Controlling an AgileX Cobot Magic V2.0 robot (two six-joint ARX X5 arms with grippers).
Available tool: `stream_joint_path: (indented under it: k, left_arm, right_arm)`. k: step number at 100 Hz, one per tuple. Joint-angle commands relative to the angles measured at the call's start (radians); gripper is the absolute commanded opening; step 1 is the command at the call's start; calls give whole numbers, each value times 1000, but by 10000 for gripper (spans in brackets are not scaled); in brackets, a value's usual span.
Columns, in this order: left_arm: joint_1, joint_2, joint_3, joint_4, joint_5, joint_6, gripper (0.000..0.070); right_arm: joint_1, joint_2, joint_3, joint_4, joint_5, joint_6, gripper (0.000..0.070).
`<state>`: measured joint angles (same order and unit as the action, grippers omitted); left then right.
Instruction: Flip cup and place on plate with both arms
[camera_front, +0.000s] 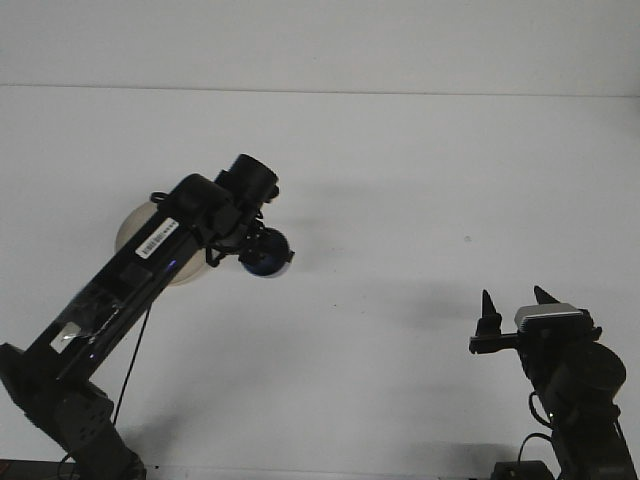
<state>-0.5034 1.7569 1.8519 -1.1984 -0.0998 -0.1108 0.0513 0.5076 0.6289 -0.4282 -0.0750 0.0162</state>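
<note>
1. One dark blue cup (267, 253), pinched in the left claw (252, 250) and held above the white tabletop (420, 180), just right of the plate; its orientation is hard to make out.
2. One pale round plate (133, 225) on the tabletop, largely hidden behind the left arm (130, 275).
3. One right claw (518, 305), near the lower right corner, fingers spread and pointing up, holding nothing; its arm is cut off by the bottom edge.
</note>
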Motion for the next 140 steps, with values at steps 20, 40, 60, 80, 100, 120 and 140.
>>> stream_joint_path:
  k: [20,40,60,80,100,120,140]
  left_arm:
    - [253,9,26,0,-8,43,9]
    - [415,11,26,26,-8,60,9]
    - [507,32,26,35,-7,66,9]
    - [538,60,26,52,27,69,9]
    - [539,105,26,50,29,69,9]
    - [541,147,24,46,29,69,10]
    - [544,169,24,48,29,69,10]
  right_arm:
    - [1,3,10,8,0,14,551]
    - [1,4,10,8,0,14,551]
    - [1,4,10,8,0,14,551]
    - [1,4,10,8,0,14,551]
    - [1,4,10,8,0,14,551]
    - [1,4,10,8,0,14,551]
    - [1,4,10,8,0,14,551]
